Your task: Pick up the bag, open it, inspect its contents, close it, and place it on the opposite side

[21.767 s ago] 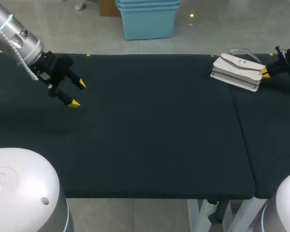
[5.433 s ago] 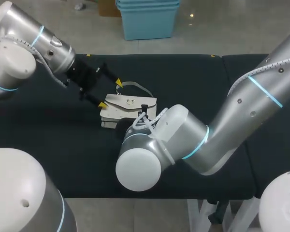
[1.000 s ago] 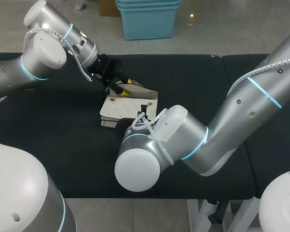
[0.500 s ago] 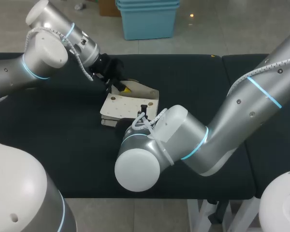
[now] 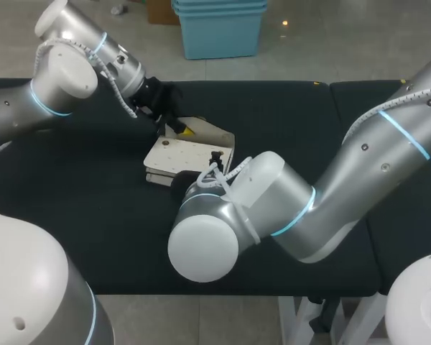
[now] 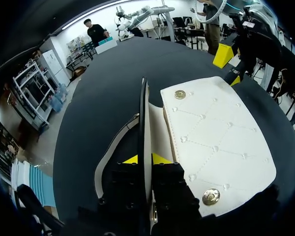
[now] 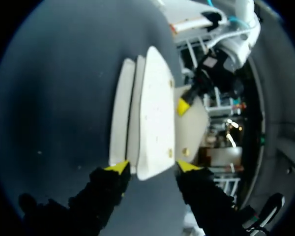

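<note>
Dark bench (image 5: 287, 129) carries the white bag (image 5: 187, 154) left of centre, one end clamped in the right pincer (image 7: 152, 167) while the left pincer (image 6: 148, 158) pinches the flap (image 5: 214, 134) raised; opening looks underway, with inspecting, closing and placing across yet to do.

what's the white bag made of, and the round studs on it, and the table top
Bag: looks like white leather or a faux version, smooth and matte, with stitched diamond quilting dimpling its face. Studs: likely metal, with a shiny brass-coloured glint. Table cover: seems a black matte fabric or mat with no shine; I cannot tell which.
</note>
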You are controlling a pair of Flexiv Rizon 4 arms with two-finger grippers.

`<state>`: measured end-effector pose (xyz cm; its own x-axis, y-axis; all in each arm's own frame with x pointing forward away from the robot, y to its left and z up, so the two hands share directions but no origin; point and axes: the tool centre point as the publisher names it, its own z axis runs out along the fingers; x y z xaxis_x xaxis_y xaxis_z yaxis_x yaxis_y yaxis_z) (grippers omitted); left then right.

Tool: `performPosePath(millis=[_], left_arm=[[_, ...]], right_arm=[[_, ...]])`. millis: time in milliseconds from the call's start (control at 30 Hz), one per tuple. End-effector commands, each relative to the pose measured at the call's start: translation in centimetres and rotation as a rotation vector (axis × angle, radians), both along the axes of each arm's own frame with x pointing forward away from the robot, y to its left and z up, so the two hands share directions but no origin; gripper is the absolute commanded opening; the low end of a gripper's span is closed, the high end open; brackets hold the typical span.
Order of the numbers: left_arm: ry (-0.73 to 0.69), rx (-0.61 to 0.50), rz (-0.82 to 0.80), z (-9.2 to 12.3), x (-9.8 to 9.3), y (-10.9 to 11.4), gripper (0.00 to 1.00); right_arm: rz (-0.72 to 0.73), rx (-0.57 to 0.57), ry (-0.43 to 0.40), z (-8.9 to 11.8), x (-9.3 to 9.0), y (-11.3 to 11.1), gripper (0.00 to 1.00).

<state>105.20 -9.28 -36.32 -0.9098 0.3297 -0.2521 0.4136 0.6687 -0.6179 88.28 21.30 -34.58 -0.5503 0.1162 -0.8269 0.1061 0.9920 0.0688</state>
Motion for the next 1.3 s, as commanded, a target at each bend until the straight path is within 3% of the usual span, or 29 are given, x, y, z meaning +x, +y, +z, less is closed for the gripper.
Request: performPosePath(millis=[33,200,233,267,333,533,633,967,1300], left_arm=[[0.024,-0.006,0.001,0.8,0.5,0.1,0.0],[0.055,-0.023,0.005,2.9,0.8,0.4,0.0],[0.055,-0.023,0.005,2.9,0.8,0.4,0.0],[0.055,-0.023,0.005,2.9,0.8,0.4,0.0],[0.055,-0.023,0.005,2.9,0.8,0.4,0.0],[0.055,-0.023,0.005,2.9,0.8,0.4,0.0],[0.055,-0.023,0.005,2.9,0.8,0.4,0.0],[0.04,-0.006,0.063,2.7,0.4,0.0,0.0],[-0.024,0.026,0.149,7.5,-0.8,-0.8,0.0]], right_arm=[[0.002,0.003,0.023,2.5,-0.8,-0.7,1.0],[-0.009,0.018,0.021,4.3,-1.0,-1.0,1.0],[-0.011,0.017,0.019,4.6,-0.9,-1.0,0.9],[-0.014,0.018,0.019,4.9,-0.9,-1.1,0.45],[-0.027,0.026,0.021,5.4,-0.7,-1.4,0.0],[-0.074,0.081,0.072,7.3,0.4,-2.7,0.0],[-0.042,0.109,0.166,8.3,1.5,-3.7,0.0],[-0.042,0.109,0.166,8.3,1.5,-3.7,0.0],[0.032,0.098,0.184,10.7,2.8,-2.6,0.0]])
